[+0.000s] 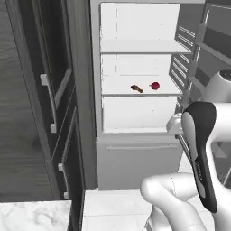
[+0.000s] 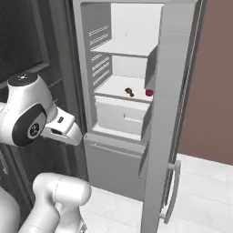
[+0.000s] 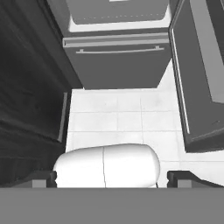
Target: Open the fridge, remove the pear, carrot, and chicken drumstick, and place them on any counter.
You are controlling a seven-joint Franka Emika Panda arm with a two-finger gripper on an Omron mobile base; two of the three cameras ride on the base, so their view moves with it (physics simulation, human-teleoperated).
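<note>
Inside the fridge (image 1: 135, 67), whose door (image 2: 166, 113) stands swung wide on the right, I count three white shelves and two food items. Both sit on the middle shelf (image 1: 135, 92): one chicken drumstick (image 1: 136, 88), dark brown, and one pear (image 1: 155, 85), dark red and round, just to its right and apart from it. From the right base view I see the same pair, the drumstick to the left and the pear partly tucked behind the door's edge. I cannot make out a carrot on any shelf I can see. Below the shelves I see one closed grey drawer (image 1: 140, 160) with a single bar handle. My gripper (image 3: 112, 178) points down at the tiled floor (image 3: 127, 118) in front of that drawer, its two dark fingers spread wide with nothing between them. One corner of marble worktop (image 1: 31, 216) shows at the lower left, beside the dark cabinets (image 1: 45, 103).
</note>
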